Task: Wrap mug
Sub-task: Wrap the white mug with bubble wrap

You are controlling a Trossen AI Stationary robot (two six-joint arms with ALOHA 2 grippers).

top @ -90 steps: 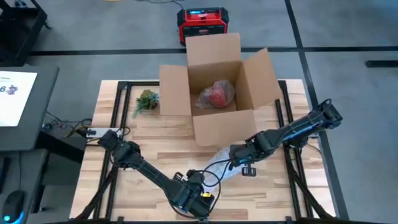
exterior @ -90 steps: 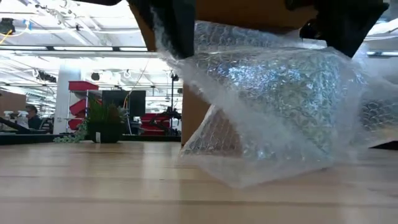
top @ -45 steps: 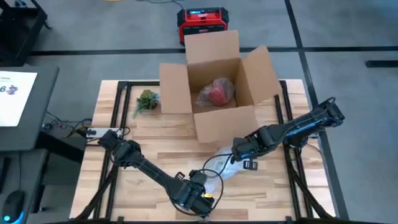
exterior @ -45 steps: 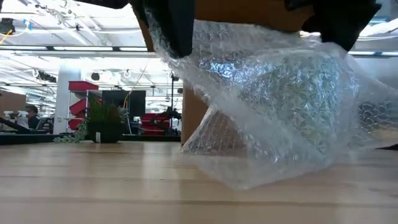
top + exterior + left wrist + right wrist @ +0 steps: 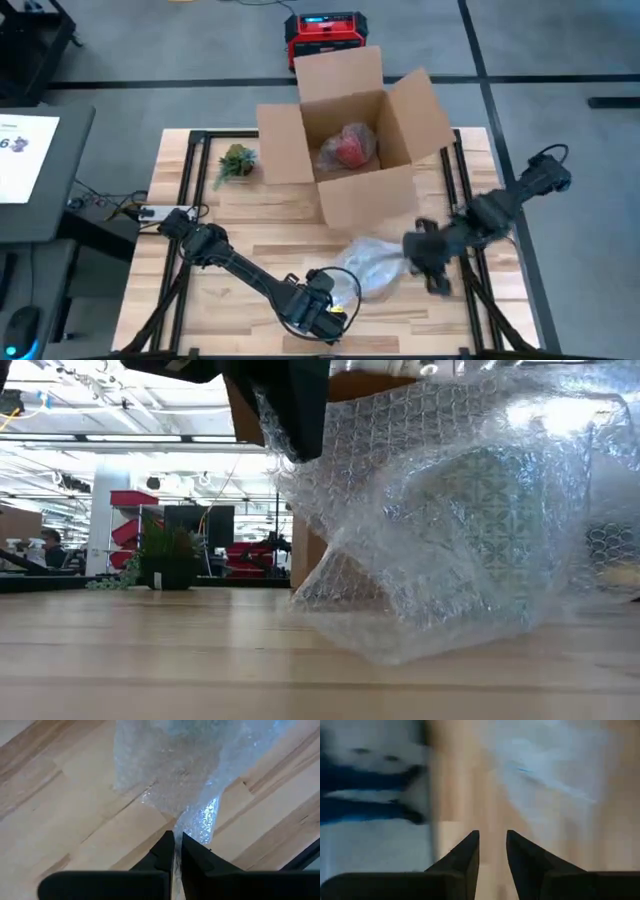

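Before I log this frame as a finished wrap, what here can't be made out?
- Mug: low view shows only a patterned shape through the bubble wrap; handle and rim hidden.
- Right gripper: motion-blurred in the high view; its wrist view is smeared too.
- Left gripper: the fingers pinch a tail of wrap; the high view hides this under the wrist.
- Red thing in the box: wrapped, unidentifiable.

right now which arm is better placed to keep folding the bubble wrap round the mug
Left. The left gripper is shut on the bubble wrap, while the right gripper is moving away from it holding nothing.
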